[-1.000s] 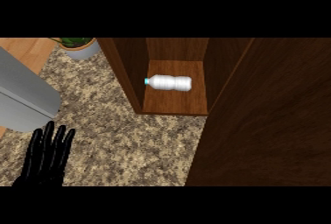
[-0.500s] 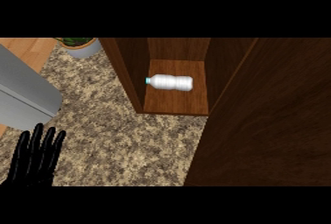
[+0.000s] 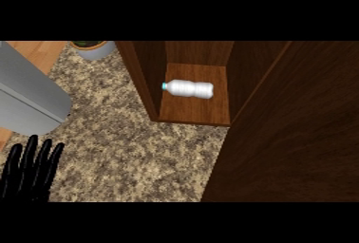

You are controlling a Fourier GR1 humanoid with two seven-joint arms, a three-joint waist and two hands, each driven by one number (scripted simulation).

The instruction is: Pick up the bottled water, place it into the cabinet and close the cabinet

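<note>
The bottled water [image 3: 188, 88], white with a teal cap pointing left, lies on its side on the wooden shelf [image 3: 196, 111] inside the cabinet. The dark wooden cabinet door [image 3: 294, 137] fills the right of the head view, standing open. My left hand [image 3: 28, 168] shows at the lower left over the speckled counter, fingers straight and pointing up, holding nothing, far from the bottle. My right hand is hidden.
A grey appliance [image 3: 28, 99] stands at the left edge. A grey pot with a plant [image 3: 95, 47] sits at the back, left of the cabinet's side wall [image 3: 140, 80]. Speckled counter [image 3: 133, 152] lies between my hand and the cabinet.
My left hand has slid left and down toward the view's corner. The cabinet door still stands open. The bottle has stayed put.
</note>
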